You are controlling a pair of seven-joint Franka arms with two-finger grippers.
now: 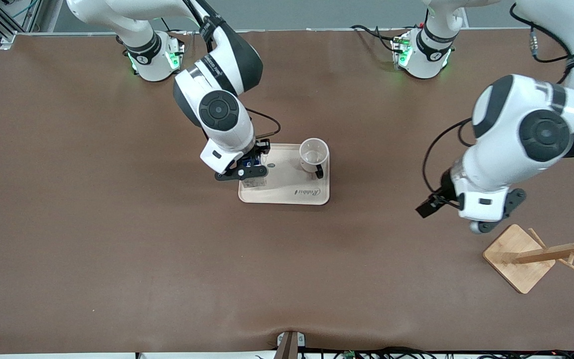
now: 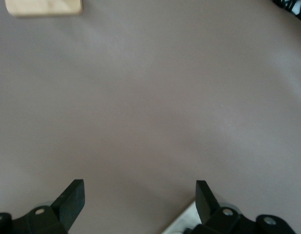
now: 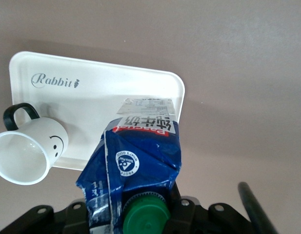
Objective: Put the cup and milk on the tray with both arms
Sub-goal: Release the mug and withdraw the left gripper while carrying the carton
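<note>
My right claw (image 1: 253,168) is clamped on the milk (image 1: 252,162), gripping the dark blue top of the carton just under its green screw cap (image 3: 146,218), and it hangs over the end of the tray (image 1: 287,195) that faces the right arm's end of the bench (image 1: 92,224). In the right wrist view the milk's white lower part reaches down to the tray floor near the rim, though I cannot tell whether it is touching or just above it. The cream tray lies flat around the middle of the bench, with its script word "Rabbit" along the edge nearer the front camera. The cup (image 1: 313,155) stands upright on the tray, in the corner toward the left arm's end and farther from the front camera; its black handle (image 1: 319,173) points toward the front camera and the smiley face (image 3: 54,143) shows on its side in the right wrist view. My left claw (image 2: 139,201) is on the move with its fingers (image 2: 72,199) spread wide and holding nothing, up over bare bench well apart from the tray, toward the left arm's end. Beside it, nearer the front camera, the wooden rack (image 1: 541,252) stands on its square base close to that end's edge.
</note>
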